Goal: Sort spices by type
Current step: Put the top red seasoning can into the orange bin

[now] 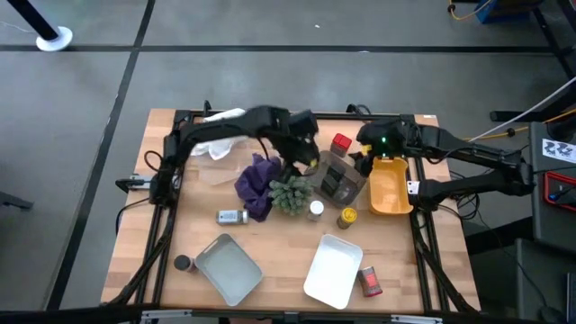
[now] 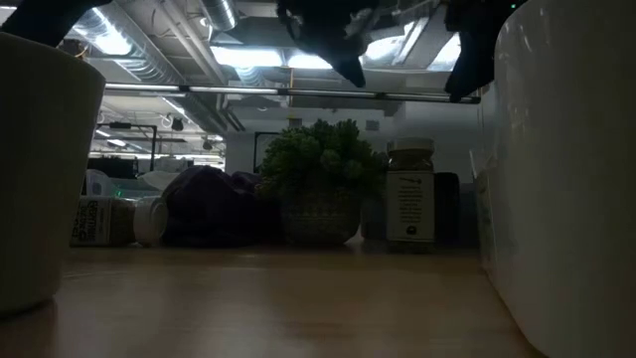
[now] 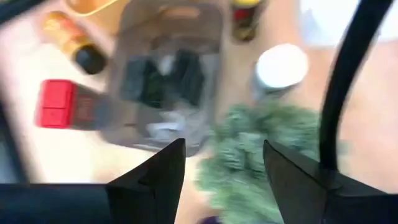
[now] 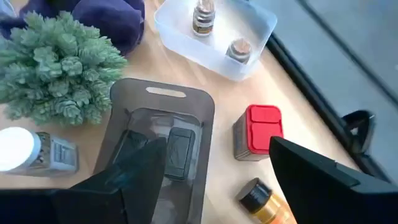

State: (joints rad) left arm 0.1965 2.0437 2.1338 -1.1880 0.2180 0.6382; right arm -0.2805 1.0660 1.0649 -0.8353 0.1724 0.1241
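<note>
My left gripper (image 1: 304, 151) hangs open over the far end of a smoky grey bin (image 1: 342, 176) that holds dark-capped jars (image 3: 163, 79). My right gripper (image 1: 367, 155) hovers open just right of that bin, above a red tin (image 4: 258, 132) standing on the table and an amber black-capped jar (image 4: 260, 200) lying beside it. A white-capped jar (image 1: 316, 210) and a yellow-capped jar (image 1: 347, 217) stand near the bin's near end. Other jars: one lying on its side (image 1: 231, 216), a black-capped one (image 1: 184, 263), a red one (image 1: 370, 282). Two jars (image 4: 204, 17) stand in a clear tub.
A spiky green plant (image 1: 290, 193) and a purple cloth (image 1: 259, 184) sit left of the grey bin. A yellow bin (image 1: 390, 187) lies to its right. A grey tray and a white tray (image 1: 229, 268) (image 1: 333, 268) occupy the near side. Bare wood shows at the table's near left (image 1: 193, 202).
</note>
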